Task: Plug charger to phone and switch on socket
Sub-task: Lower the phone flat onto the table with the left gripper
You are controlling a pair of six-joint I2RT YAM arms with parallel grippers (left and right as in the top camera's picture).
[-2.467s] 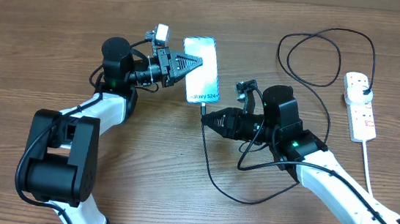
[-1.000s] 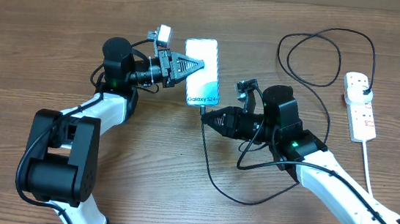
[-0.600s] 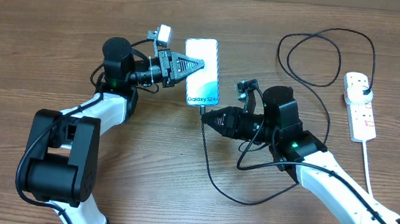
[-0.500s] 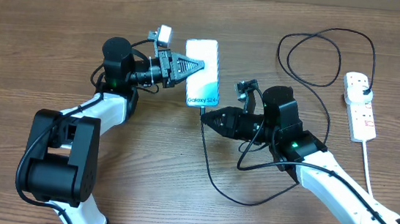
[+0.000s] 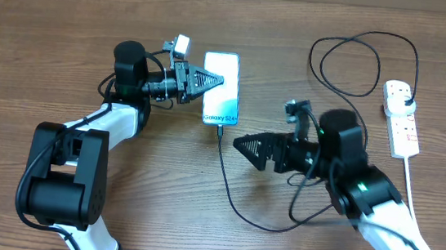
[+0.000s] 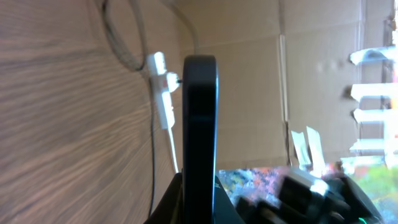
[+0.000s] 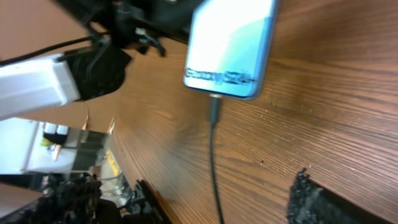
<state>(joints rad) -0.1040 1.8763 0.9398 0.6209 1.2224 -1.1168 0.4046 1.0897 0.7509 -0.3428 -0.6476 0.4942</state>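
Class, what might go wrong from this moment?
The right gripper is open, off the charger, so nothing steadies its tip in the phone; a tug may unseat it. The left gripper pinches the phone only as far as its middle; it may pivot. Reaching for the socket may snag the charger's loops.

Robotics lab bench, wood-grain table (image 5: 52, 26), cardboard backdrop (image 6: 249, 93), cluttered shelving (image 6: 373, 99) blurred beyond
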